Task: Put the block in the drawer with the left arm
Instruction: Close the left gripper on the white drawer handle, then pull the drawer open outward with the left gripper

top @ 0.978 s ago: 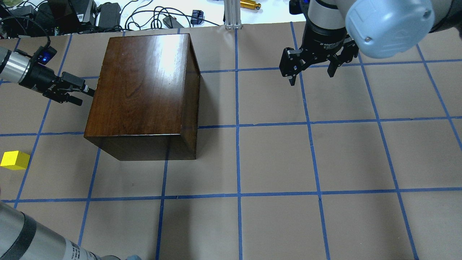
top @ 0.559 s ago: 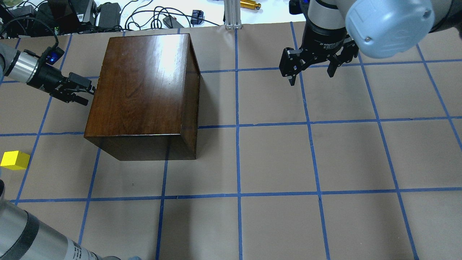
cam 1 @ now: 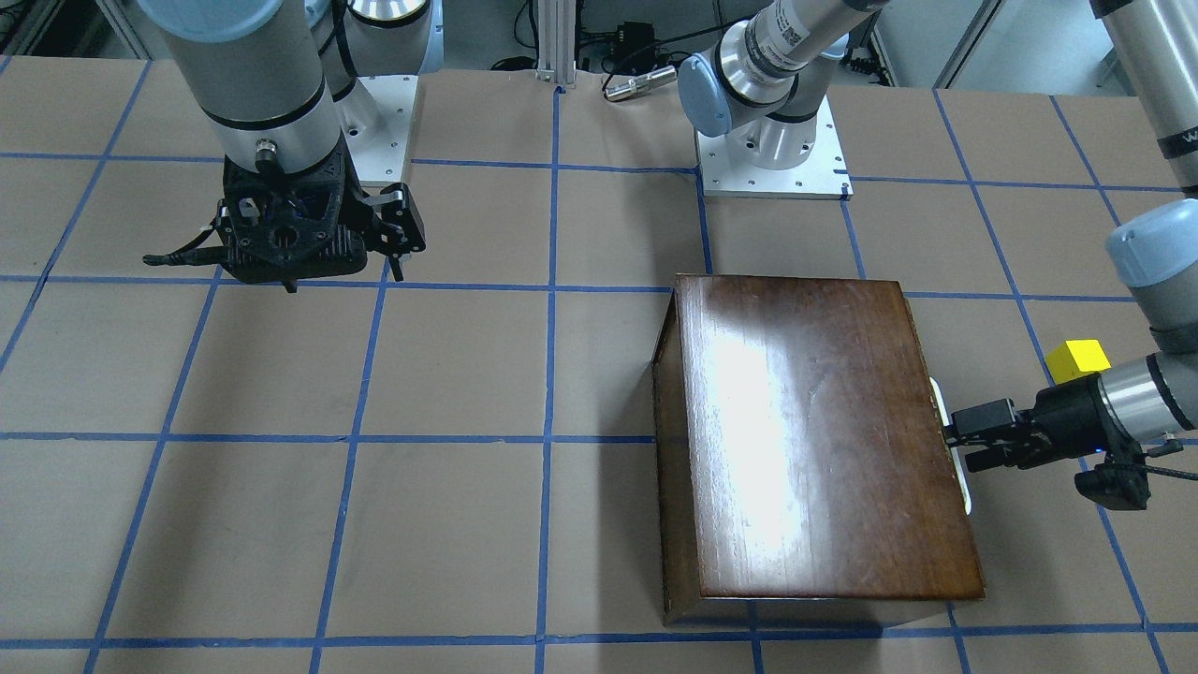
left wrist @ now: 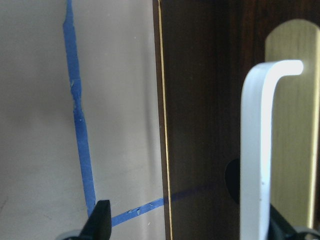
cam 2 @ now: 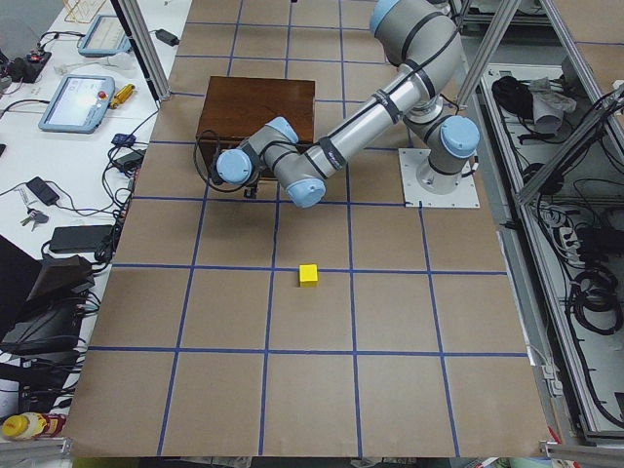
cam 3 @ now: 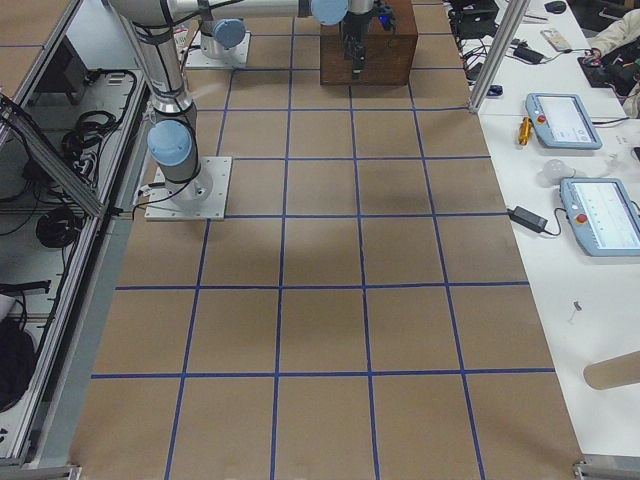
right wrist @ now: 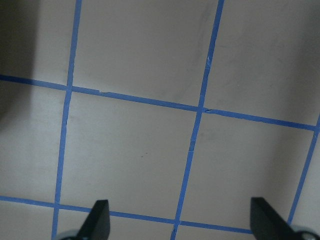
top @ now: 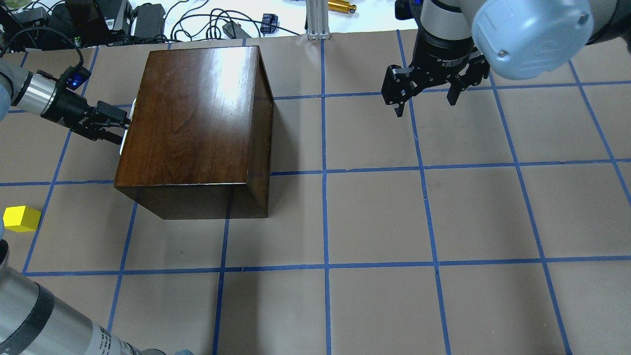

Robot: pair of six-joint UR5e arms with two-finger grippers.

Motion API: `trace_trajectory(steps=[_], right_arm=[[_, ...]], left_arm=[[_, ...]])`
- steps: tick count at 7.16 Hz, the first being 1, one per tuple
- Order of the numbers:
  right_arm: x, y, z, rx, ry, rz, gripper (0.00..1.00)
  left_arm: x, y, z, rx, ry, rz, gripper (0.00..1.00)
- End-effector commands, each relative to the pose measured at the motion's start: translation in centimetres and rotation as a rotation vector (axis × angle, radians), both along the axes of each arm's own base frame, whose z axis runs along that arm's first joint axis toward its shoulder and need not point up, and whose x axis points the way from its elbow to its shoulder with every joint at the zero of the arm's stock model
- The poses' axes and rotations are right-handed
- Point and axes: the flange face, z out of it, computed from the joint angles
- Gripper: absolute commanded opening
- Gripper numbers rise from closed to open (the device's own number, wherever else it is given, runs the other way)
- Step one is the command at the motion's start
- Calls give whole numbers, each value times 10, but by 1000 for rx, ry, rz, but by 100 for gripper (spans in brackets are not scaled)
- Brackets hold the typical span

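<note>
Handling should be simple: the block, small, rigid and likely light, invites a pinch across two opposite flat faces, and it sits on the table well apart from the wooden box. The left gripper is spread wide around the white handle of the slightly open drawer, clamping nothing. That slightly open drawer blocks placement, while the right gripper hangs open.

left end effector slants down, jaws apart; right end effector points down, jaws apart.

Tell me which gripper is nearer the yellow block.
Left. The left gripper is at the wooden box, on the face toward the block; the right gripper hangs far beyond the opposite face.
</note>
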Motion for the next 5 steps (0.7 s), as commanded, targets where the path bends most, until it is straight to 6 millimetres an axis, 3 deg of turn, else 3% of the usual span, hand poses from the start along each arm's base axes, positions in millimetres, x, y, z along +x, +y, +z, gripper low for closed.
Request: trace_trajectory(steps=[1, 5], right_arm=[[0, 0, 0, 0, -1, 1, 100], [0, 0, 0, 0, 1, 1, 100]], left_arm=[[8, 1, 4, -9, -15, 2, 100], [54, 20, 1, -7, -30, 45, 100]])
